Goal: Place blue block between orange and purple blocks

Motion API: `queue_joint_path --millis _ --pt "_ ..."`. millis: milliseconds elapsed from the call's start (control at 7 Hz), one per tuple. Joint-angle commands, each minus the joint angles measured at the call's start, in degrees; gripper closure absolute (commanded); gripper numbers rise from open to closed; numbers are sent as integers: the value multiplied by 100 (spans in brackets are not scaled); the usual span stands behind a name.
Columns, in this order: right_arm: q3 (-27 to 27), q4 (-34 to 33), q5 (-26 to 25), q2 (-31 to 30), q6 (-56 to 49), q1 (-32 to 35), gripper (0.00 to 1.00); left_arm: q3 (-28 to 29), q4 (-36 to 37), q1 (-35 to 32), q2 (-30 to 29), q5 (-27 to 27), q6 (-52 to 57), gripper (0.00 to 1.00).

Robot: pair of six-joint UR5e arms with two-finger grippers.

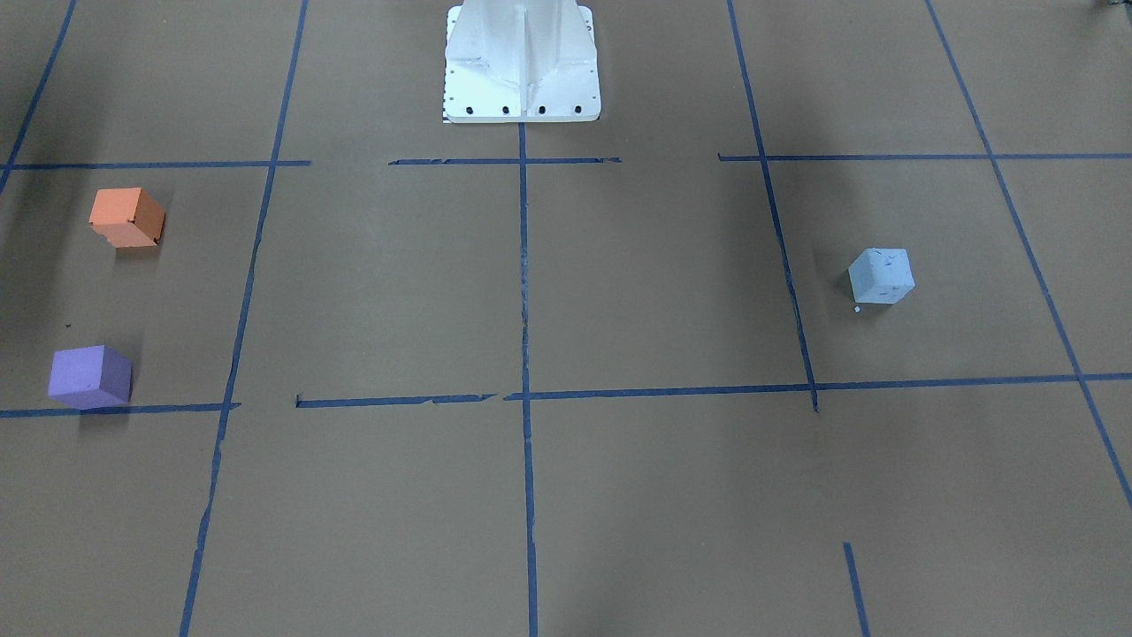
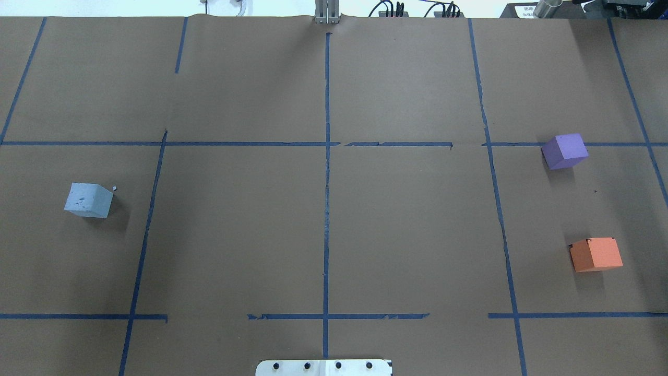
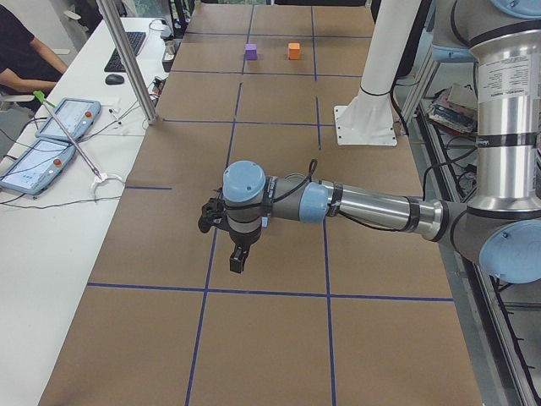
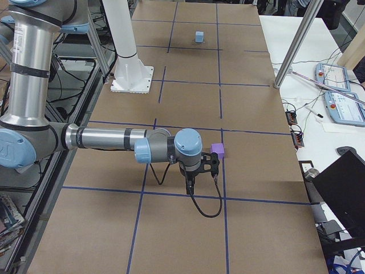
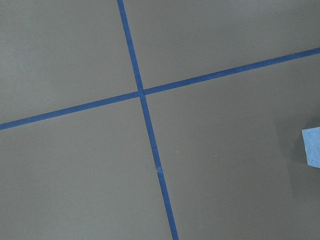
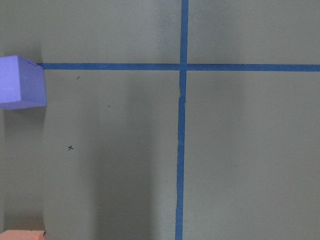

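Observation:
The light blue block (image 1: 882,276) sits alone on the brown paper on my left side (image 2: 88,200); its edge shows at the right border of the left wrist view (image 5: 312,146). The orange block (image 2: 595,254) and the purple block (image 2: 564,151) stand apart on my right side, with a bare gap between them. My left gripper (image 3: 239,258) hangs above the table at the near end in the exterior left view. My right gripper (image 4: 190,185) hangs beside the purple block (image 4: 217,150). Both grippers are open.
Blue tape lines (image 2: 326,156) grid the brown paper. The white robot base plate (image 1: 522,66) stands at the middle of my table edge. An operators' desk with tablets (image 3: 59,118) and a seated person runs along the far side; a laptop (image 4: 342,188) sits there too.

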Motion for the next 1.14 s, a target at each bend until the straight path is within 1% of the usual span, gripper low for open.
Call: queue_joint_path --millis 0,143,286,429,571,714,1000 --pt "107 -229 -17 50 -16 -39 0 2 -4 75 6 27 -78 0" --pt "160 -274 -17 94 -16 -66 0 37 -4 128 75 44 -79 0" --pt "204 -266 -17 34 -16 -49 0 -59 -82 137 215 1 -349 0" --pt "274 -231 -17 -63 -16 -49 0 -103 -92 216 225 1 -578 0" --pt "319 -231 -17 -142 -16 -57 0 -103 -22 234 104 1 -597 0" --pt "336 -213 -17 -212 -16 -49 0 27 -65 356 -2 9 -624 0" --pt "301 -179 0 -195 54 -93 0 46 -83 463 32 1 -729 0"
